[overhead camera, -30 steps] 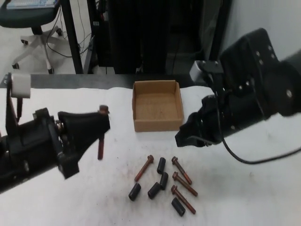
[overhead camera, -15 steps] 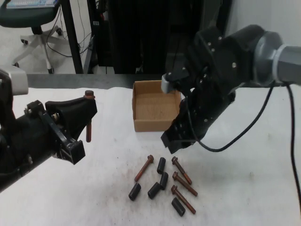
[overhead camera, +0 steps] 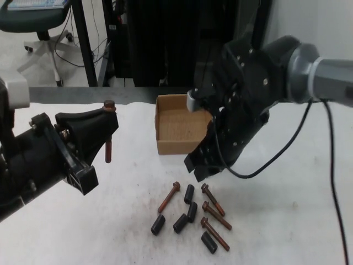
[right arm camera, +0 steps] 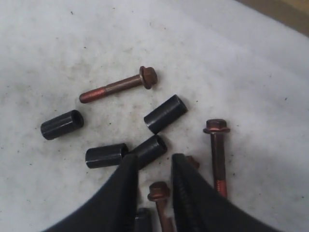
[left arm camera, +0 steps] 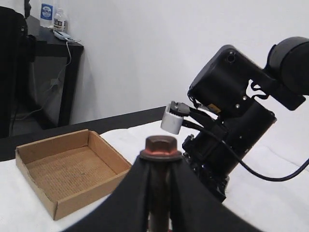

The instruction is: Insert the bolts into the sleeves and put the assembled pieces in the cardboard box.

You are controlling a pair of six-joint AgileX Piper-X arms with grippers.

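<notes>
**Around the bench: cloth, chair and furniture**

A white cloth (overhead camera: 287, 232) covers the bench, marked with dark smudges and specks in the right wrist view. Beyond the bench's far edge, an office chair (overhead camera: 33, 19) on a pale wheeled base stands on the floor, with loose cables (overhead camera: 96, 52) beside it. The left wrist view shows a white wall (left arm camera: 145, 48) and a black table (left arm camera: 71, 82) with a small bottle (left arm camera: 61, 21) on it.
</notes>
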